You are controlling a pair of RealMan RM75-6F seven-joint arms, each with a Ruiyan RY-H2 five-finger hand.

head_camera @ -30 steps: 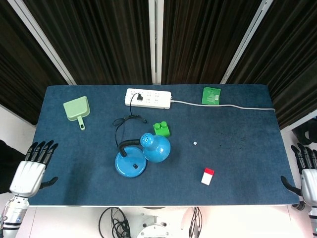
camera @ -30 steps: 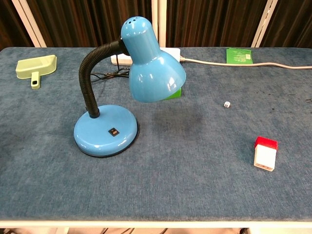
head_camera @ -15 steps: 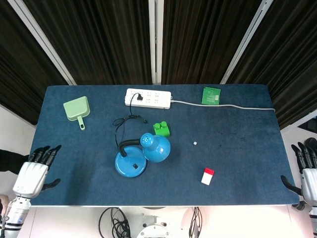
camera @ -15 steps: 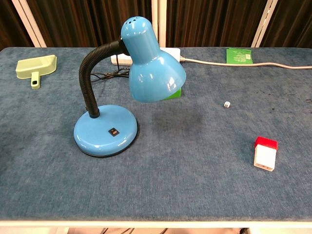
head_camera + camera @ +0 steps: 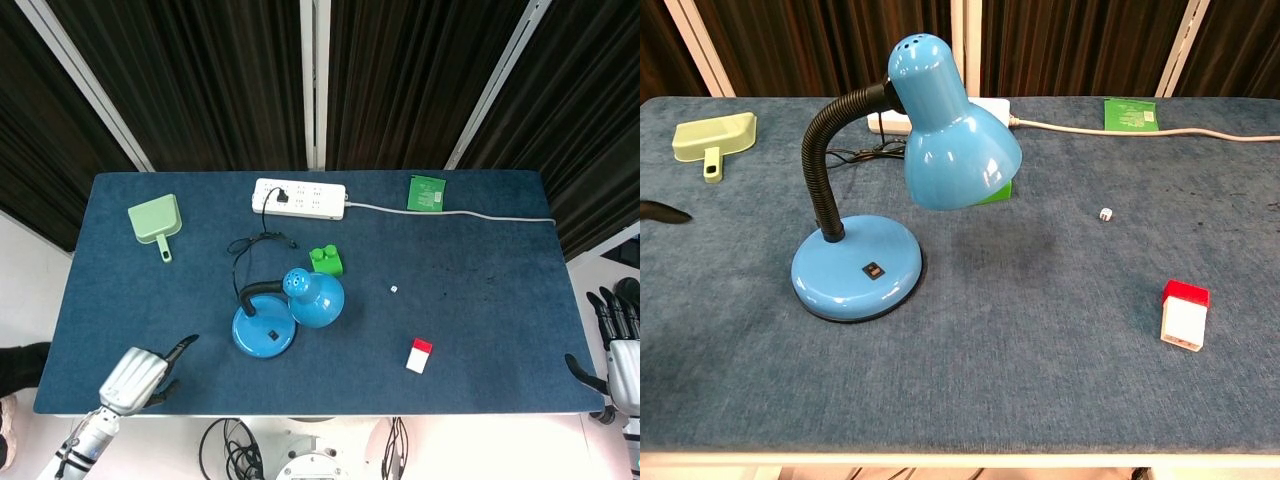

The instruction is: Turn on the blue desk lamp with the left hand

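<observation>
The blue desk lamp [image 5: 266, 330] stands left of the table's middle, its shade [image 5: 952, 130] bent over on a black neck and showing no light. A small black switch [image 5: 872, 270] sits on the round base [image 5: 857, 268]. My left hand [image 5: 140, 373] hovers over the table's front left edge, left of the base and apart from it, holding nothing, one dark finger stretched toward the lamp. Only that fingertip [image 5: 662, 211] shows at the chest view's left edge. My right hand [image 5: 620, 350] stays off the table's right end, fingers spread and empty.
A white power strip [image 5: 300, 198] with the lamp's cord lies at the back, a green dustpan [image 5: 155, 220] at the back left, and a green card [image 5: 427, 192] at the back right. A green brick [image 5: 326, 260] sits behind the shade. A red and white block [image 5: 420, 354] lies front right.
My left hand has swung in from beyond the table's left end to over its front left edge, turning toward the lamp. The lamp and the right hand have not moved.
</observation>
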